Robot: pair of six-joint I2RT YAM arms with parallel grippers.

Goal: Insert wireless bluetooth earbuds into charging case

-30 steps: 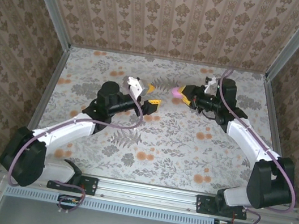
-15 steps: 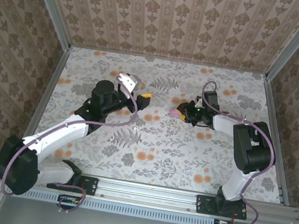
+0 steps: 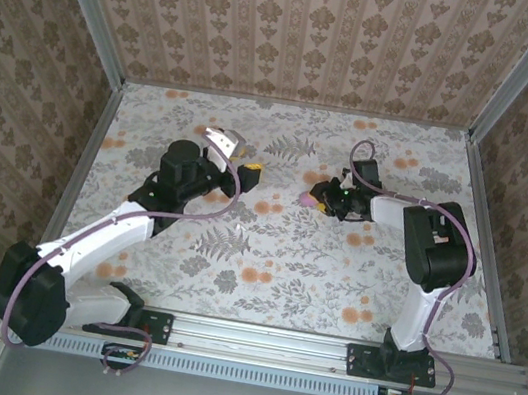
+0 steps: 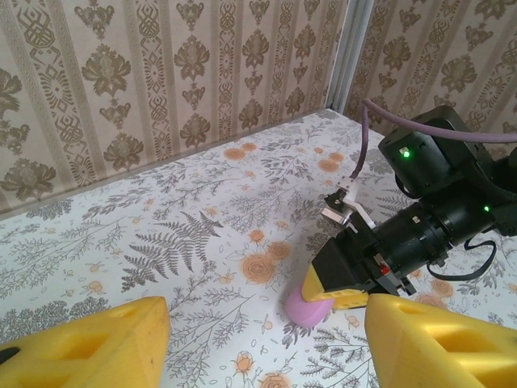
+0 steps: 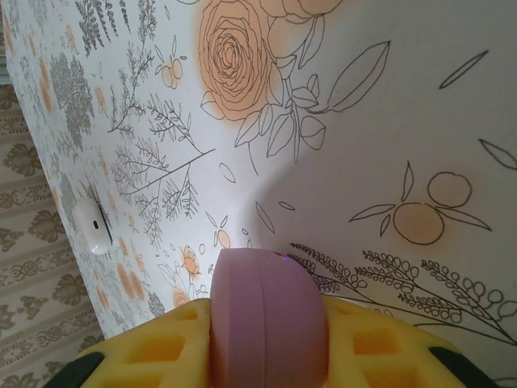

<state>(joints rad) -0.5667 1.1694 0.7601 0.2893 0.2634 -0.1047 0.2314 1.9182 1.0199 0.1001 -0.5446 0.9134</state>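
Observation:
My right gripper (image 3: 318,198) is shut on a closed lilac charging case (image 3: 306,197), held low over the floral table. In the right wrist view the case (image 5: 268,311) sits clamped edge-on between the yellow fingers (image 5: 153,347). One tiny white earbud (image 5: 91,226) lies on the table beyond it. My left gripper (image 3: 251,171) is open and holds nothing. In the left wrist view its two yellow fingertips (image 4: 89,343) stand wide apart, facing the case (image 4: 309,307) and the right gripper (image 4: 343,283) a short way ahead.
Patterned walls (image 3: 302,32) and metal corner posts (image 3: 84,0) close in the table on three sides. The right arm's purple cable (image 4: 363,141) loops above its wrist. Bare floral table (image 3: 274,260) lies between the grippers and the arm bases.
The right arm has folded in, bringing the case down and toward the table's middle. The left gripper has drawn back slightly to the left.

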